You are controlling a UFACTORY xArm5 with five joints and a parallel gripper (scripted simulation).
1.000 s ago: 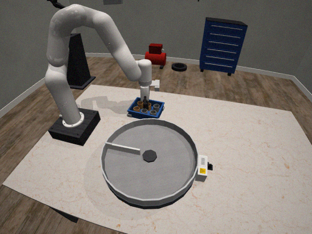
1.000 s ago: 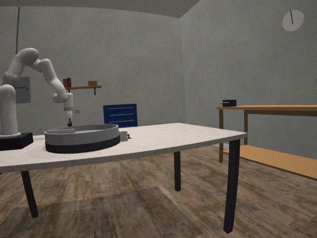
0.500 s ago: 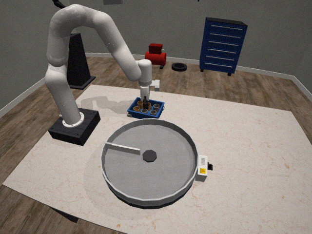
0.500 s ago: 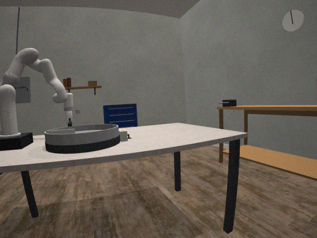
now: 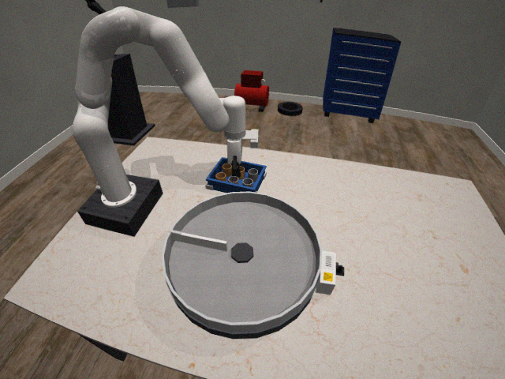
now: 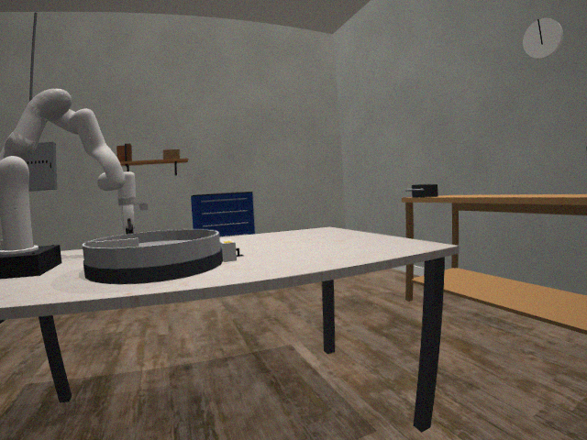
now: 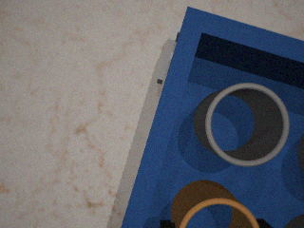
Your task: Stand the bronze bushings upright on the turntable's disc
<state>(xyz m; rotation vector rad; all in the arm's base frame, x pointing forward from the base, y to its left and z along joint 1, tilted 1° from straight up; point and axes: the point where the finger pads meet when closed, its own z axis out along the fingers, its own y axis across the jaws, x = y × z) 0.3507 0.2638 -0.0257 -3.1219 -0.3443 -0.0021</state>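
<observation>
The white xArm reached down from its black base block into the blue crate, which sat on the marble-patterned counter just behind the turntable. The gripper stood vertical inside the crate, its dark fingers closed on a bronze bushing in the back row. Two more bronze bushings, one at the back left and one at the front left, stood upright on their open ends in the crate, alongside three steel bushings at the front middle, front right and back right. In the wrist view, one steel bushing and the top of the gripped bronze one showed against the blue crate floor. The turntable's grey disc carried no bushings; its dark octagonal hub sat at the centre, with a pale bar running from near it to the rim. A white control box adjoined the turntable's right side.
</observation>
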